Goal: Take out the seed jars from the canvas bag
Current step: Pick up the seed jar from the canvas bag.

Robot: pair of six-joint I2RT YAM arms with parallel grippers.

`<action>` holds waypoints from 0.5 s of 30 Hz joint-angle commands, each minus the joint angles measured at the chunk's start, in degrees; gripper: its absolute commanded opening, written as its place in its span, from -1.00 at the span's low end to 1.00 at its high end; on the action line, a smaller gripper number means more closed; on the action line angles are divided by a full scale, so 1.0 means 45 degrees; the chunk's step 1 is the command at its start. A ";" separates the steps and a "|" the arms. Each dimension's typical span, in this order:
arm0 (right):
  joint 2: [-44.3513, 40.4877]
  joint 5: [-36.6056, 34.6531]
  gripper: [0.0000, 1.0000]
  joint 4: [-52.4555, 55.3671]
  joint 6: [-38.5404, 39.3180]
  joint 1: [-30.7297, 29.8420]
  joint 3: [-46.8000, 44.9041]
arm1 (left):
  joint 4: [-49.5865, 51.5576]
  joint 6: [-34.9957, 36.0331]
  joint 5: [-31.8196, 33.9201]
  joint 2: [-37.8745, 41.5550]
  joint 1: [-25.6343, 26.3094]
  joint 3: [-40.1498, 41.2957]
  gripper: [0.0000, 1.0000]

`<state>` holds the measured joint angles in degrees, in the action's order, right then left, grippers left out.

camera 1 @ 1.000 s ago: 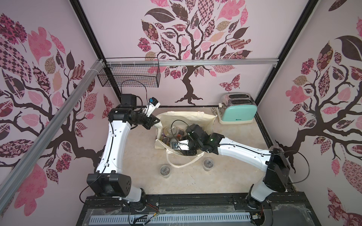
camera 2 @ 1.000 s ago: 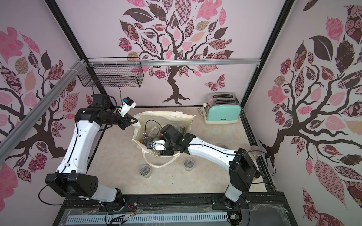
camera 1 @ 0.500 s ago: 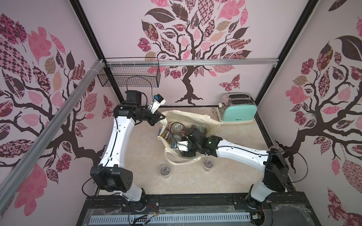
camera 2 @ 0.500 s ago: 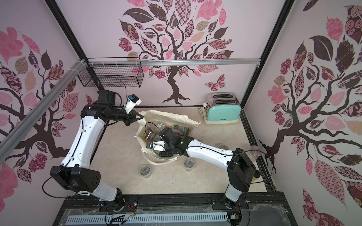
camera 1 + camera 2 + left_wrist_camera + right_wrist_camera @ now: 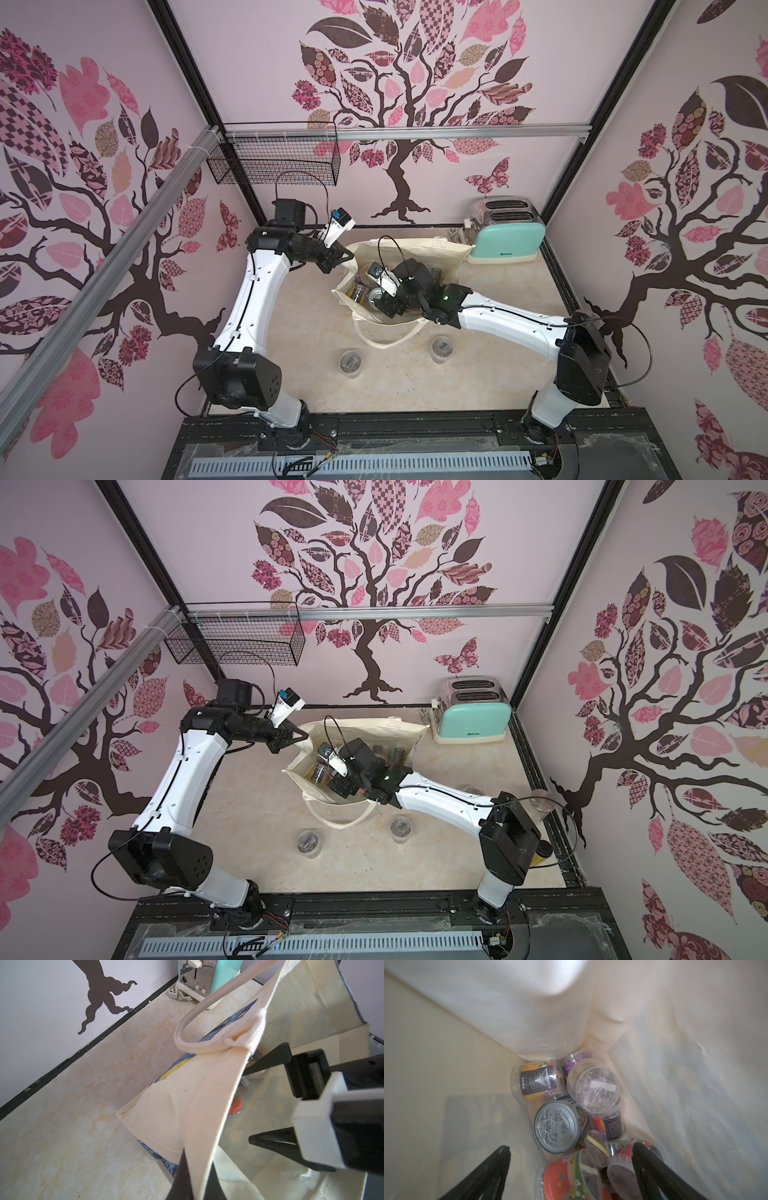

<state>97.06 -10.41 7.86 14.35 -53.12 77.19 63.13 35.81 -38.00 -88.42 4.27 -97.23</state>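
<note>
At the canvas bag's (image 5: 451, 259) left rim, the left gripper (image 5: 197, 1164) was clenched on the cloth edge, with one finger partly hidden behind it. Inside the bag, the seed jars (image 5: 593, 1084) were heaped with a pull-tab can (image 5: 556, 1126). In both top views most were hidden by the right arm (image 5: 498, 322). The right gripper (image 5: 571, 1147) was spread wide above the heap, with nothing grasped. Contact between one finger and a red jar (image 5: 626, 1154) could not be judged. Two more jars (image 5: 350, 360) were stood on the table (image 5: 307, 332) in front of the bag.
</note>
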 commanded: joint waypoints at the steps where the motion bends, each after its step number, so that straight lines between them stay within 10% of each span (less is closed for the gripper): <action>1: 0.0672 -0.0524 0.90 -0.0503 -0.3107 -0.0011 0.0747 | -0.0051 0.0147 -0.0638 0.0603 0.0011 0.0122 -1.00; 15: 0.2461 -0.1285 0.94 -0.0594 -0.8575 0.0041 0.2337 | 0.0920 0.0675 -0.0749 0.1092 -0.0276 0.0317 -1.00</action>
<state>105.75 -15.49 5.26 -17.15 -53.12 85.23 66.26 37.89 -37.85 -85.89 3.20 -95.98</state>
